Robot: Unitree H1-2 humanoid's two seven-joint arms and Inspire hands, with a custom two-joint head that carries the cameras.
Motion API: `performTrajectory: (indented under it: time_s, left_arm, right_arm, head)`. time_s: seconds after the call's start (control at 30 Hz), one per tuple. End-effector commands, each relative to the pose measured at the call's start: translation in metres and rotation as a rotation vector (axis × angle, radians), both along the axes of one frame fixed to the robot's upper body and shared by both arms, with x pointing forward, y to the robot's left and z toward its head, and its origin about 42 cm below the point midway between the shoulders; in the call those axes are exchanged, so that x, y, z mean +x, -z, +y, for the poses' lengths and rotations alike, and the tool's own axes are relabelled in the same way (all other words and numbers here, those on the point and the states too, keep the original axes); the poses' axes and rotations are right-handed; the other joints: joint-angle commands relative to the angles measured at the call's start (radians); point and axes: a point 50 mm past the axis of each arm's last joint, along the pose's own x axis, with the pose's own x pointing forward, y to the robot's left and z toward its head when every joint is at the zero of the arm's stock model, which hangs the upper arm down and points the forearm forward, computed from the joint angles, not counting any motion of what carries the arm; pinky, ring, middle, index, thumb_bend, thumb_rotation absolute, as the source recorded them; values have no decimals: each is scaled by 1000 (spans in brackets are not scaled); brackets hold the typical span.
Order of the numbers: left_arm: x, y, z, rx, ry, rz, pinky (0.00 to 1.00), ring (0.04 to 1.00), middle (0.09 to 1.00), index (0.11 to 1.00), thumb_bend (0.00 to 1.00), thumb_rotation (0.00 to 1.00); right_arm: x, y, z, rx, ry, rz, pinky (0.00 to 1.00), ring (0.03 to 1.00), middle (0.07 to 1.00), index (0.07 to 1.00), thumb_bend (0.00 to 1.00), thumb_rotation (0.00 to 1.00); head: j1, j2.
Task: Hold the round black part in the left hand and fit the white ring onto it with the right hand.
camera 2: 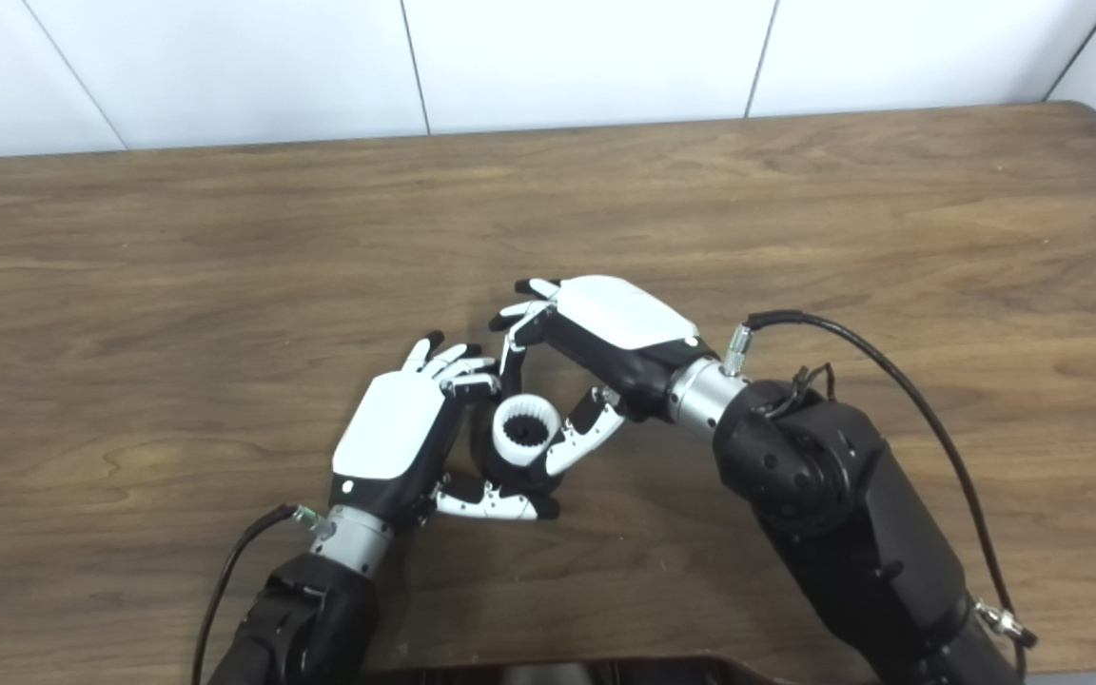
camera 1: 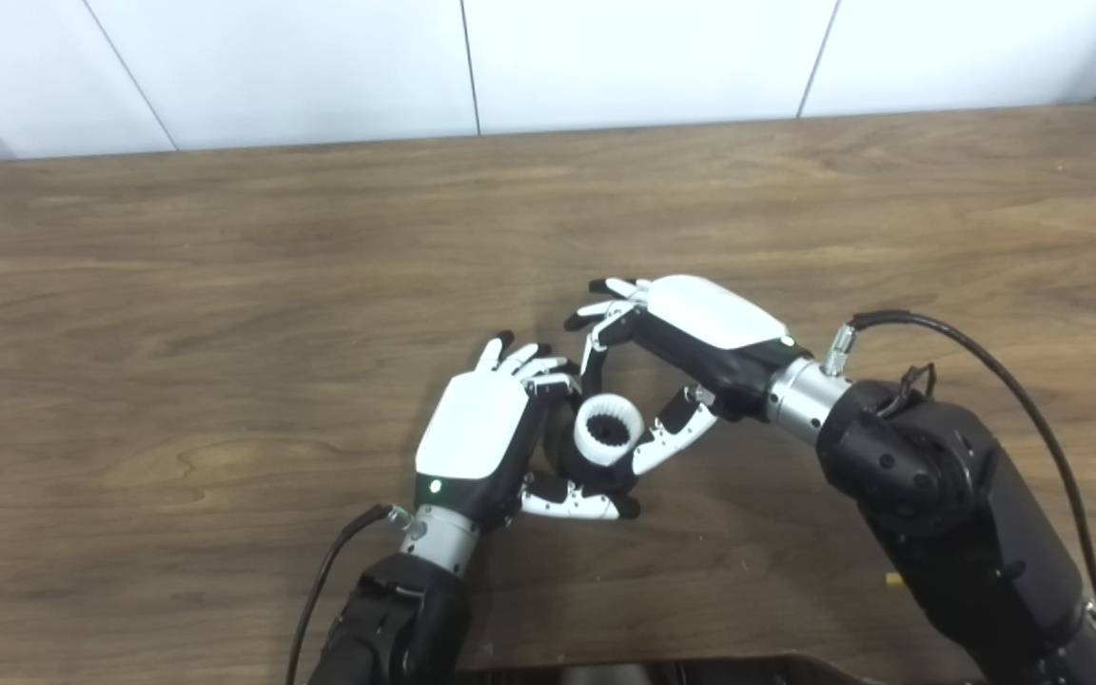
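Left eye view is showing both hands meeting low over the middle of the wooden table (camera 1: 225, 285), and between them the white ring (camera 1: 608, 430) is sitting on top of the round black part (camera 1: 567, 447). That ring is looking like stiff, light plastic with small teeth running round its inside, probably smooth and a bit slippery on its outer wall, so the outer rim seems the place to be taking it, pinched from opposite sides. The black part is mostly hiding behind fingers; it is appearing as a dark rounded body just under and beside the ring, likely rigid and not fragile. The left hand (camera 1: 481, 433) is curling round that black part, fingers behind it and thumb (camera 1: 572, 501) lying beneath, apparently gripping it. The right hand (camera 1: 691, 333) is arching over from the far side, its thumb (camera 1: 667, 440) touching the ring's near edge and its fingers (camera 1: 596, 319) spread above, seemingly pinching rather than closing fully
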Motion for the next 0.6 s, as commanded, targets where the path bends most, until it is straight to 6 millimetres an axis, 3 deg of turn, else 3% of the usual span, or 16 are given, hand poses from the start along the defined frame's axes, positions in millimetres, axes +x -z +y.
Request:
performTrajectory:
  time_s: [0.0, 0.57]
  left_arm:
    - [1, -2, -4, 8, 8, -8, 1000, 894, 795, 483, 525, 57]
    - [3, -1, -5, 10, 10, -10, 1000, 895, 793, 483, 526, 57]
  right_arm:
    - [1, -10, 0, 18, -12, -65, 1000, 982, 860, 482, 524, 135]
    - [3, -8, -1, 12, -10, -64, 1000, 988, 862, 482, 524, 135]
  head:
    - [0, 1]
    - [0, 1]
